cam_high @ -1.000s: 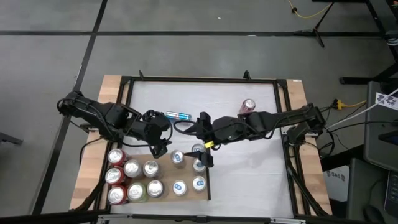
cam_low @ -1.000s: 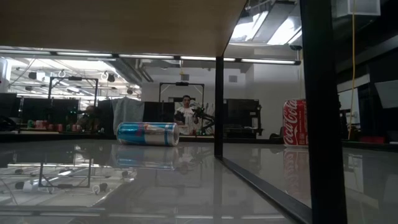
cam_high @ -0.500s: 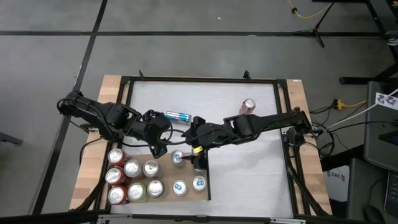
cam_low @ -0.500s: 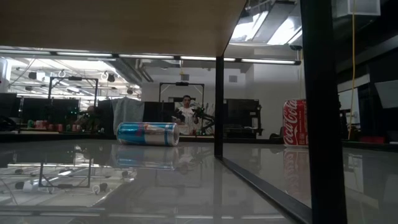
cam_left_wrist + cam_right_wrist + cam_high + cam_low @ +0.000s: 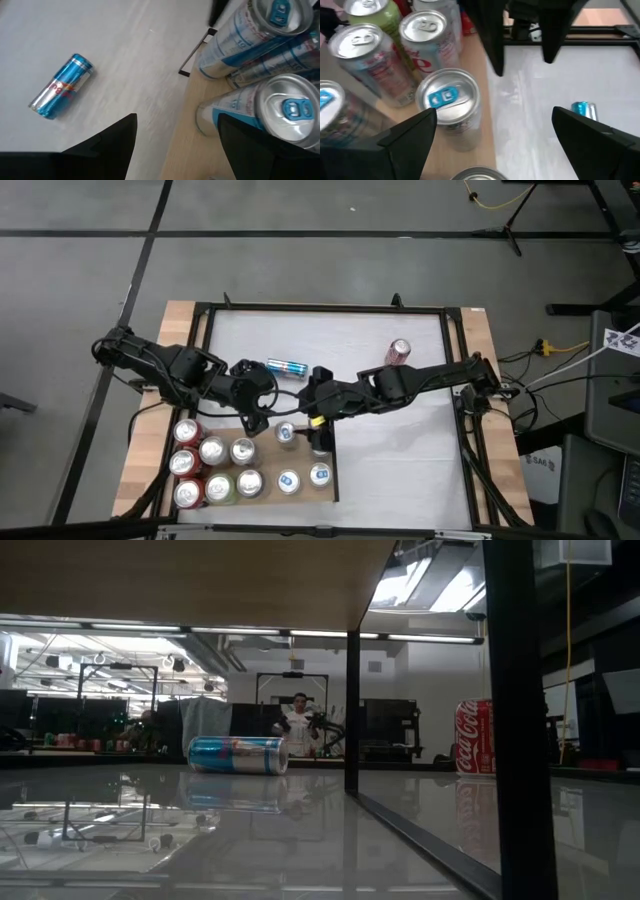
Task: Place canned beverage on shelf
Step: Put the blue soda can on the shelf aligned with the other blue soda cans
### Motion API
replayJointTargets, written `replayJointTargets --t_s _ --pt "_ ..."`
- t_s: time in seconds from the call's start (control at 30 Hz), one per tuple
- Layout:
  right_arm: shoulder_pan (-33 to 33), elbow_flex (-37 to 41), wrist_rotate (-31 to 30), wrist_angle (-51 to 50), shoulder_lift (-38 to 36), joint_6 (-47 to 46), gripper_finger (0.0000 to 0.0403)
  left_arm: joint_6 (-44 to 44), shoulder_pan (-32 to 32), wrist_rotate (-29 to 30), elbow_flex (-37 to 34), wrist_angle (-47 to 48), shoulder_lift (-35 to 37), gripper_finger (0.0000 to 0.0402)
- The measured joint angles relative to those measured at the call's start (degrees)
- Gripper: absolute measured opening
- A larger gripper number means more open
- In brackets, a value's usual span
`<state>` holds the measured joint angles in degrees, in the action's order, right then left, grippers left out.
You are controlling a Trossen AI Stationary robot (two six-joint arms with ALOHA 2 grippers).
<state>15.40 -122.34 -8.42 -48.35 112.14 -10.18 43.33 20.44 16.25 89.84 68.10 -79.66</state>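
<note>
Since the earlier frames, the right gripper point(image 5: 318, 423) has stayed near the centre of the high view. It still stands over the can near the shelf's upper right corner. The left gripper point(image 5: 252, 418) has not shifted.

In the right wrist view the right arm's fingers point(image 5: 405, 145) are spread wide, holding nothing. The blue-tabbed can point(image 5: 449, 107) stands upright just beyond them, on the wood panel, near its edge.

The left arm's fingers point(image 5: 107, 145) are part-spread and empty. They hang at the shelf's upper edge, left of centre in the high view.

Two cans remain off the shelf:
- The blue can point(image 5: 287, 367) lies on its side on the white table point(image 5: 400, 450), just above centre. Its long axis runs left to right across the high view. It lies just above and between both grippers, slightly closer to the left one.
- The red can point(image 5: 398, 352) stands upright at upper right, well apart from both grippers, on the right arm's side.

Judged from this, approach the blue can from above with the fingers set across its long axis.
</note>
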Motion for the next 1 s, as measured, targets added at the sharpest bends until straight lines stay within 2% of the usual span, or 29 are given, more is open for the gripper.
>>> replayJointTargets --t_s 0.37,1.0 --pt "-0.02 0.04 -1.08 -0.31 1.04 0.13 0.0385 0.03 0.66 -0.76 0.0 -0.57 0.0 0.0268" --pt "-0.02 0.02 -1.58 -0.11 1.27 0.03 0.0385 1.6 6.02 -0.94 0.0 -2.69 0.0 0.0268"
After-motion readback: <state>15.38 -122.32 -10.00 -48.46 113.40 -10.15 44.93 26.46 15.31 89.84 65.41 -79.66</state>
